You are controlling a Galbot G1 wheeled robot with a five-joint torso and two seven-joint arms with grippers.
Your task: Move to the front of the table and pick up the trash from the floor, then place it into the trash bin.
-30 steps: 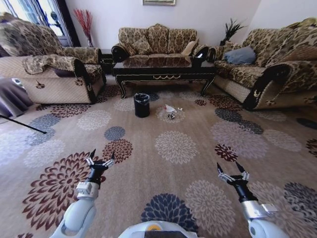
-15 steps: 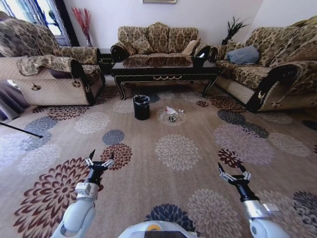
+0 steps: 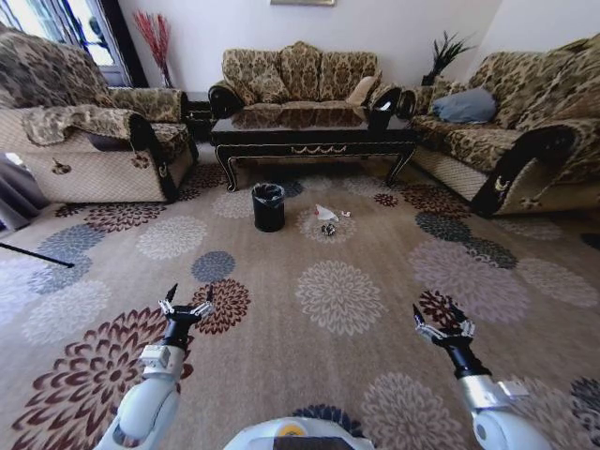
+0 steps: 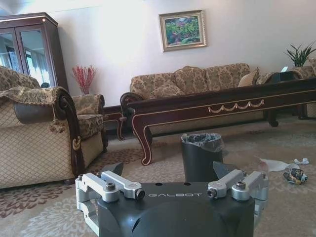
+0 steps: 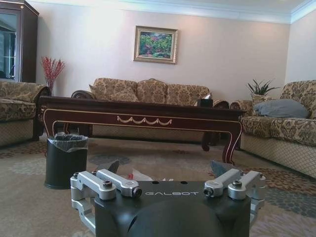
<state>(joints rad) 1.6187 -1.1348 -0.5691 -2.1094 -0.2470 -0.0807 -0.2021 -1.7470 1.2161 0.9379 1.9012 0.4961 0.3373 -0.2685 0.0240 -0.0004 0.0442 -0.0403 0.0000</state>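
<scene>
Trash (image 3: 325, 217): on the floor (image 3: 375, 281) at 12 o'clock, before the bench (image 3: 314, 131), just beside the trash bin (image 3: 268, 206).
Left gripper (image 3: 187, 299), right gripper (image 3: 444, 319): fingers apart, empty, held low, likely readied for approach.

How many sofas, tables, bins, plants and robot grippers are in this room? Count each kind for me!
Brown patterned fabric sofas: 3
Long dark glossy wooden table: 1
Small black round trash bin: 1
Green potted plant: 1
Robot grippers, jaws open: 2, left gripper, right gripper
Total: 8
</scene>
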